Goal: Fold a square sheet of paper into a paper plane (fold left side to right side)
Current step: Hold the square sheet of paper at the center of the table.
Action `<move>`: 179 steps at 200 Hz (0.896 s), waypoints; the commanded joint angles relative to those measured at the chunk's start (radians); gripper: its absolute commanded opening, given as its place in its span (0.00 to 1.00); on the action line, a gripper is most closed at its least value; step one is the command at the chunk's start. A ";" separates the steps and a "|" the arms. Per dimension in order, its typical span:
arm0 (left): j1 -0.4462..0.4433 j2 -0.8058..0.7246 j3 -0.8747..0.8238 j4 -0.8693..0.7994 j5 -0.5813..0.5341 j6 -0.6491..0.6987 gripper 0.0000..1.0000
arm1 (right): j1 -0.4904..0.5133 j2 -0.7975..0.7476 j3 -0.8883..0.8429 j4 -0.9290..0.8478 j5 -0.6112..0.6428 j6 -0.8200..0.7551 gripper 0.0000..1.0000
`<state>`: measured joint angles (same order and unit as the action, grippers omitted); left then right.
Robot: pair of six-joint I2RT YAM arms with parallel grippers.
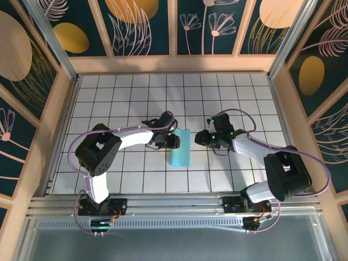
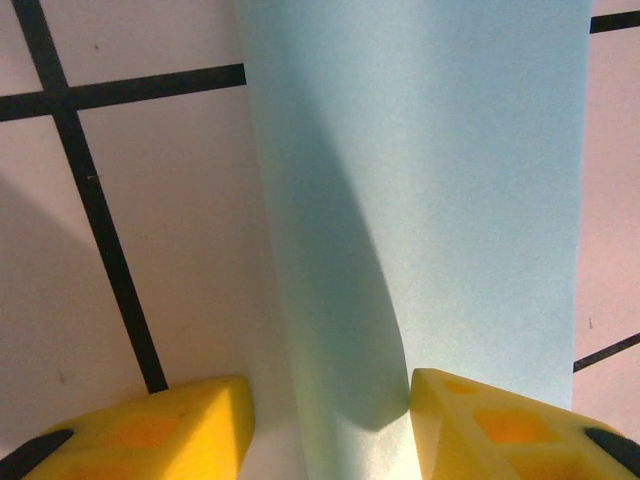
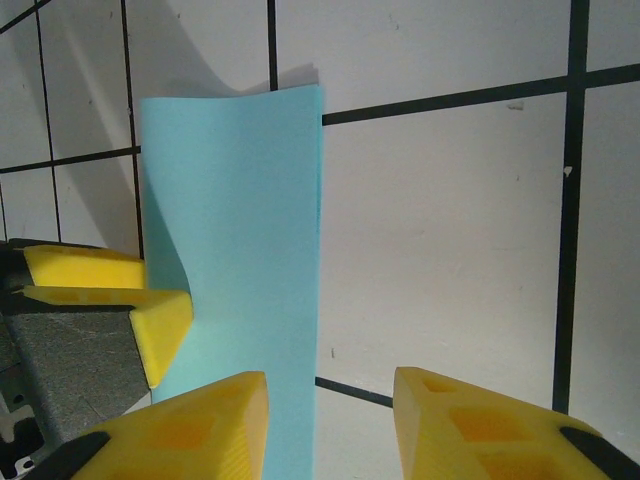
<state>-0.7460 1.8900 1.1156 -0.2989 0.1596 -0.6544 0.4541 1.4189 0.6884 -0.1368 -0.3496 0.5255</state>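
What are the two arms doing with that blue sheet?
Mid-fold. The teal sheet of paper lies doubled over as a narrow strip on the tiled table. Its left side is a rounded bend, not a sharp crease. The left gripper sits open at that bend, with its fingers straddling it. The right gripper is open at the strip's right edge, holding nothing.

no legible text, labels or numbers

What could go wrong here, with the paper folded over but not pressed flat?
The sheet of paper bulges at its left side, near the left gripper, so it may spring open. The right gripper is open beside the right edge, holding nothing, so the paper may slide and the crease go crooked.
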 commanded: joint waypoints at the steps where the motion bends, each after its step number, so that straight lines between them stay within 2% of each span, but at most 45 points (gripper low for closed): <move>1: -0.024 0.121 -0.022 0.052 0.003 0.027 0.49 | 0.000 -0.007 0.008 0.016 -0.012 -0.002 0.39; 126: -0.027 0.125 -0.019 0.040 -0.004 0.015 0.49 | -0.003 0.005 -0.008 0.048 -0.059 0.009 0.37; 146: -0.027 0.124 -0.019 0.034 -0.006 0.009 0.49 | 0.003 0.024 -0.019 0.088 -0.127 0.027 0.32; 179: -0.027 0.120 -0.020 0.032 -0.009 0.007 0.49 | 0.036 0.081 -0.021 0.170 -0.190 0.068 0.15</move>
<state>-0.7525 1.8961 1.1271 -0.3161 0.1467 -0.6476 0.4629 1.4578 0.6842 -0.0475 -0.4652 0.5617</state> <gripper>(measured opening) 0.488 0.198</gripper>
